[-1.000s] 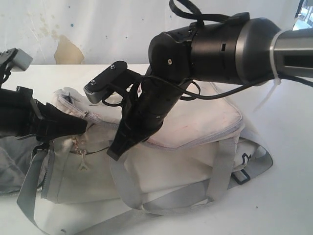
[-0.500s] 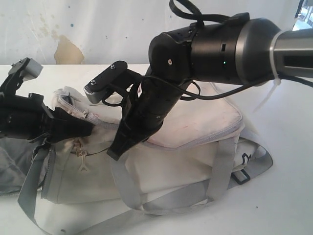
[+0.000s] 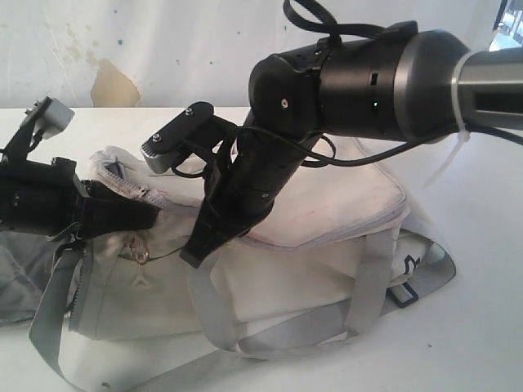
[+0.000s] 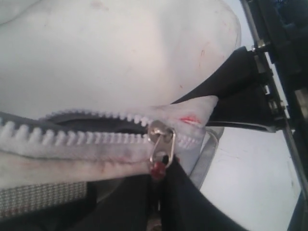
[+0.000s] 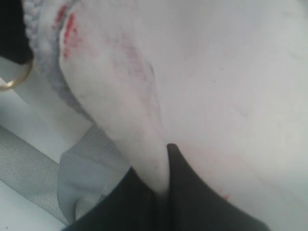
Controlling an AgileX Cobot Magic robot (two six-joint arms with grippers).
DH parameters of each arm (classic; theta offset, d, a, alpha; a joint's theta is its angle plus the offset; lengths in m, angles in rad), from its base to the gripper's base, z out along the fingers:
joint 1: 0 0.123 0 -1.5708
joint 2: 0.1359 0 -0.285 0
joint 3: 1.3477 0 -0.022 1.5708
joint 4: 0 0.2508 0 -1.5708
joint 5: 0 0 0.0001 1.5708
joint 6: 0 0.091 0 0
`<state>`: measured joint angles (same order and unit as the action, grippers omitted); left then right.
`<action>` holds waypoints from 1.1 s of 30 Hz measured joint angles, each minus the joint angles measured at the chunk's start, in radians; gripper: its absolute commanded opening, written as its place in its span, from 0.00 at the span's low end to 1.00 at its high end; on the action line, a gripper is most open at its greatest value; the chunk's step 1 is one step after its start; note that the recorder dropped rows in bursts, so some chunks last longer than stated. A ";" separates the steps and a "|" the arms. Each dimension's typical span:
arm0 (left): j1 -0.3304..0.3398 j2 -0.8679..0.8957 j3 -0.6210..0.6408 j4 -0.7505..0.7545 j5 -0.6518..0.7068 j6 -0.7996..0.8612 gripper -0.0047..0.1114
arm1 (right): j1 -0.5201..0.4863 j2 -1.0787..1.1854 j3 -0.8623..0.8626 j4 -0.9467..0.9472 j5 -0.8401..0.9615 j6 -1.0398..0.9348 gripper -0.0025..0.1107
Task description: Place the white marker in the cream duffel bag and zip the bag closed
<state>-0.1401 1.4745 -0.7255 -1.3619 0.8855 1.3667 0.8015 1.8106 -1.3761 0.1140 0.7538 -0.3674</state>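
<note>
The cream duffel bag (image 3: 327, 204) lies on its side on the white table (image 3: 478, 327). My left gripper (image 3: 152, 216) is at the bag's left end, shut on the metal zipper pull (image 4: 162, 149) just below the slider (image 4: 158, 130). Behind the slider, the grey zipper teeth (image 4: 72, 137) stand apart over a dark gap. My right gripper (image 3: 193, 255) reaches down over the bag's middle and is shut on a fold of cream fabric (image 5: 154, 163) near the zipper's end. The white marker is not visible in any view.
Grey webbing straps (image 3: 368, 278) loop round the bag's front, with a black buckle (image 3: 403, 292) at the right. A second small zipper pull (image 3: 142, 276) dangles on the bag's front left. The dark grey lining (image 3: 16, 261) spills out at far left. A stained white wall (image 3: 114, 49) stands behind.
My left gripper has moved a little to the right and down, and has closed on the zipper pull. The right arm has stayed still, holding the fabric.
</note>
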 measured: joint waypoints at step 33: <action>0.145 0.010 -0.200 0.127 0.320 -0.429 0.04 | 0.000 0.000 0.002 -0.004 -0.005 0.026 0.02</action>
<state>0.0044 1.4845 -0.9251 -1.2351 1.2055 0.9380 0.8015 1.8106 -1.3740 0.1102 0.7489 -0.3412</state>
